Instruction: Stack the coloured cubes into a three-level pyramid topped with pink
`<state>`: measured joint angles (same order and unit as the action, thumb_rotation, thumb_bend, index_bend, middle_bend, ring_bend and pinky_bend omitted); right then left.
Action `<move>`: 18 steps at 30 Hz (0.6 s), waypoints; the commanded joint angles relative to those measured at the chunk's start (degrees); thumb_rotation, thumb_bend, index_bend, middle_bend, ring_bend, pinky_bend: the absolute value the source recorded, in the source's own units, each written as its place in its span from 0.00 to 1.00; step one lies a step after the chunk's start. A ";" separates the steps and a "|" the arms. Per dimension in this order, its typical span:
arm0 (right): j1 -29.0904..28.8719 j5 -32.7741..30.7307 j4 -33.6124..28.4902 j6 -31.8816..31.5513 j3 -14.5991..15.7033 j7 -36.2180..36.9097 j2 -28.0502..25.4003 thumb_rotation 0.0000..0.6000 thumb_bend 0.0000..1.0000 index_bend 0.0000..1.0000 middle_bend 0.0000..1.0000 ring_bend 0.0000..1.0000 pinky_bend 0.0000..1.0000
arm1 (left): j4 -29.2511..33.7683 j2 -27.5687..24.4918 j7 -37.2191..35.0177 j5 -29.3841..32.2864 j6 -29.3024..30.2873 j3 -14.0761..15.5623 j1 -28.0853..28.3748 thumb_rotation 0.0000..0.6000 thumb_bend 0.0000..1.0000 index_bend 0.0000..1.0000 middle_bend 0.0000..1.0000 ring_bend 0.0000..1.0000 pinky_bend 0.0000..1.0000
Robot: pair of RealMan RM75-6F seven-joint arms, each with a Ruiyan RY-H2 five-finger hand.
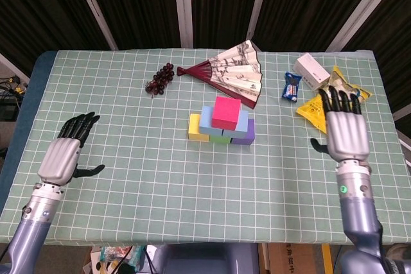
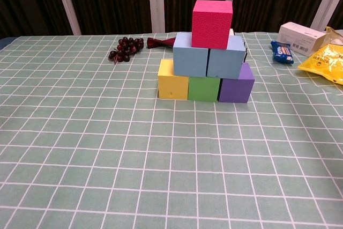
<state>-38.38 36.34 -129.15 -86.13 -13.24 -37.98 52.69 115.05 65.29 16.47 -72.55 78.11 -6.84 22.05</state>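
Since the pink cube (image 2: 212,23) is seated atop two blue cubes (image 2: 209,61) over three base cubes (image 2: 204,88), the pyramid is judged complete; nothing is held by the left hand (image 1: 62,156) or right hand (image 1: 345,131), fingers apart.

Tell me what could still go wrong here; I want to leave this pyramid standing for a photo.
The pink cube sits right of centre on the two blue cubes, so a table bump might tip it. The right hand hovers open over the yellow snack bag; lowering could crush it. The fan lies close behind the stack, so moving it may nudge the cubes.
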 commanded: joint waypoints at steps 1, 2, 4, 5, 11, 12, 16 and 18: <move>12.44 15.19 5.52 0.15 9.60 15.60 -3.66 1.00 0.24 0.00 0.00 0.00 0.00 | -2.76 1.27 -1.14 -2.13 2.91 2.11 -2.79 1.00 0.12 0.00 0.01 0.00 0.00; 14.28 17.81 7.09 -0.25 10.78 17.96 -3.39 1.00 0.24 0.00 0.00 0.00 0.00 | -3.79 1.38 -1.91 -2.74 3.79 2.79 -3.78 1.00 0.11 0.00 0.00 0.00 0.00; 17.50 22.66 10.04 -1.20 12.89 21.92 -2.55 1.00 0.24 0.00 0.00 0.00 0.00 | -6.00 1.41 -3.58 -4.23 5.59 3.87 -5.59 1.00 0.11 0.00 0.00 0.00 0.00; 18.91 24.90 11.45 -1.77 13.82 23.45 -2.03 1.00 0.24 0.00 0.00 0.00 0.00 | -7.13 1.39 -4.49 -5.09 6.50 4.32 -6.42 1.00 0.11 0.00 0.00 0.00 0.00; 25.61 33.58 19.49 -5.83 17.09 30.11 1.70 1.00 0.24 0.00 0.00 0.00 0.00 | -12.86 1.05 -9.85 -9.72 11.78 6.08 -10.62 1.00 0.11 0.00 0.00 0.00 0.00; 26.74 34.83 21.22 -6.55 17.66 30.75 2.52 1.00 0.24 0.00 0.00 0.00 0.00 | -13.77 0.90 -10.44 -10.51 12.54 6.43 -11.27 1.00 0.11 0.00 0.00 0.00 0.00; 30.31 38.87 27.62 -9.33 19.04 32.32 5.08 1.00 0.24 0.00 0.00 0.00 0.00 | -17.67 0.69 -11.73 -13.12 15.51 7.60 -13.69 1.00 0.11 0.00 0.00 0.00 0.00; 32.13 40.70 30.92 -11.71 18.87 33.74 6.31 1.00 0.24 0.00 0.00 0.00 0.00 | -19.94 0.75 -12.82 -13.69 16.80 7.95 -14.95 1.00 0.11 0.00 0.00 0.00 0.00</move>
<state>-8.89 74.33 -101.87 -94.99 4.91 -6.21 56.95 97.08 66.09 4.81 -85.41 93.52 0.46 8.52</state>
